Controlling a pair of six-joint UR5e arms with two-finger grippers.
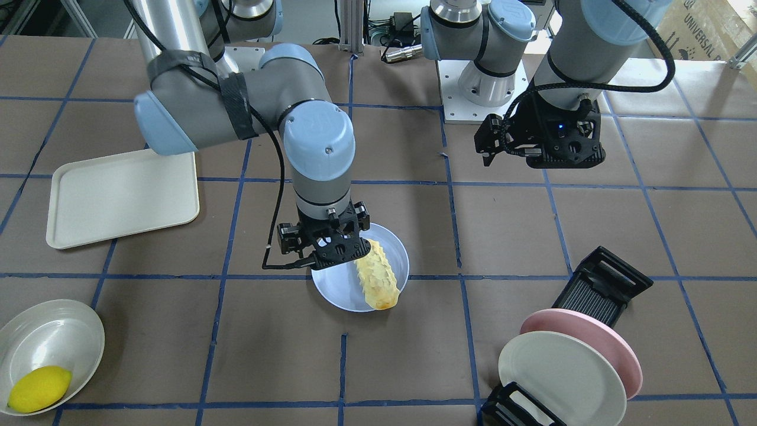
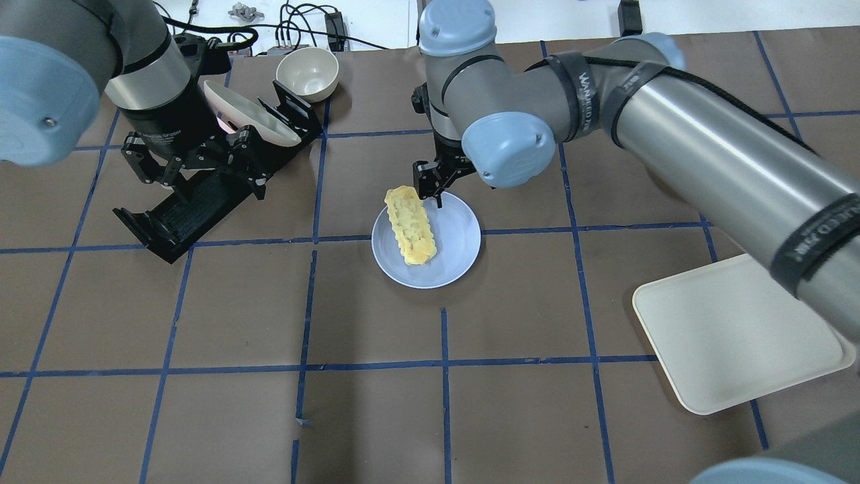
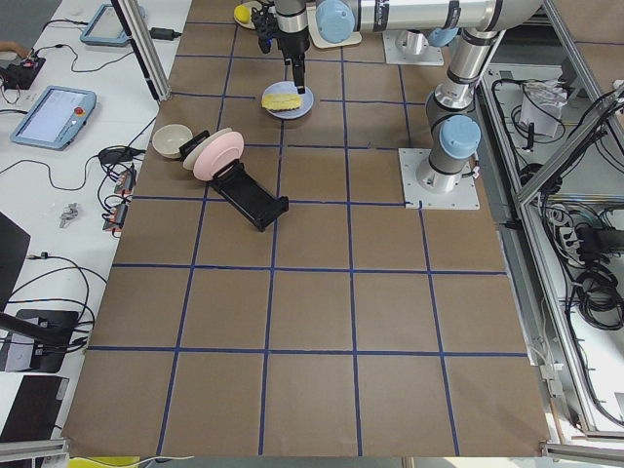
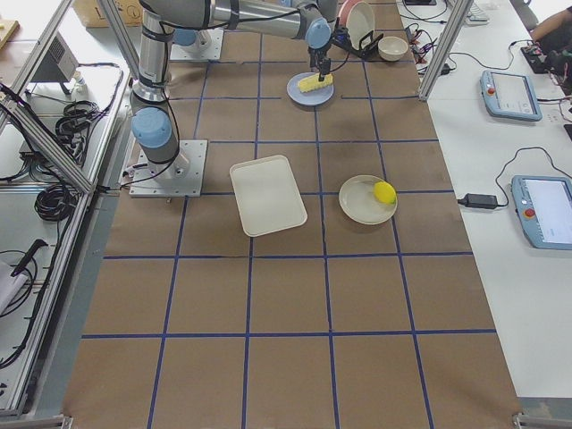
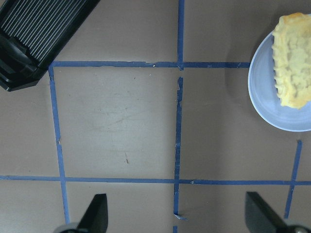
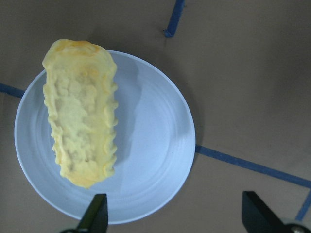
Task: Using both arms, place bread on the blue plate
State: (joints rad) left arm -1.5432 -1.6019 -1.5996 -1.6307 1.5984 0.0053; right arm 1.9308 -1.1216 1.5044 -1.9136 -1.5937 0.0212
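One fixed camera looks down from behind the robot and one faces it. Two far ones look along the table (image 3: 312, 322). Both wrist cameras look straight down and share the blue plate (image 6: 155, 145).

We hold our right gripper (image 6: 177, 219) spread wide, pointing down, mid-table; our left gripper (image 5: 177, 219) hovers agape alongside.
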